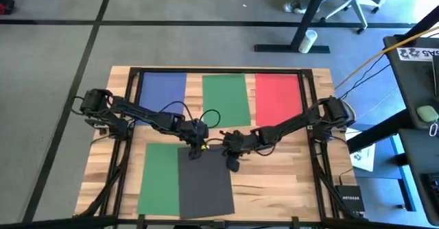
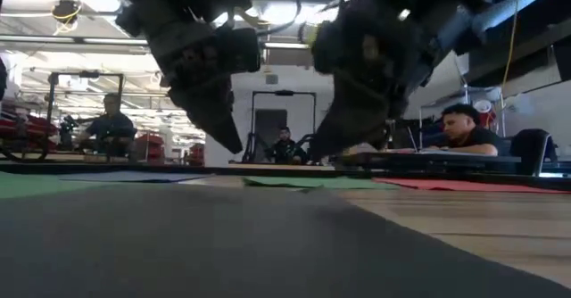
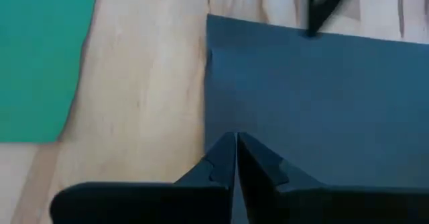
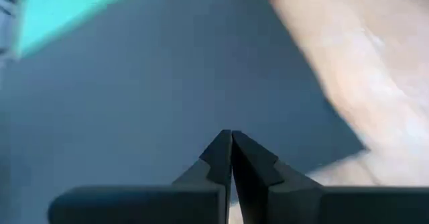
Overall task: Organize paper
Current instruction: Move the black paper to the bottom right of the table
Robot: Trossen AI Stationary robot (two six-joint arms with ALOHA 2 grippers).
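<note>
A dark grey sheet of paper (image 1: 204,184) lies flat near the table's front edge, beside a green sheet (image 1: 159,177) on its left. Blue (image 1: 162,88), green (image 1: 225,97) and red (image 1: 278,95) sheets lie flat in a row along the far side. My left gripper (image 1: 195,152) is shut above the dark sheet's far left corner (image 3: 221,36). My right gripper (image 1: 233,164) is shut above its far right corner (image 4: 322,137). In the low view both sets of fingertips (image 2: 232,146) (image 2: 323,151) point down and hang a little above the dark sheet (image 2: 223,244).
A black frame (image 1: 312,105) runs around the table top, with the arm bases at the left and right edges. Bare wood (image 1: 274,181) lies right of the dark sheet. People sit at desks (image 2: 464,128) beyond the table in the low view.
</note>
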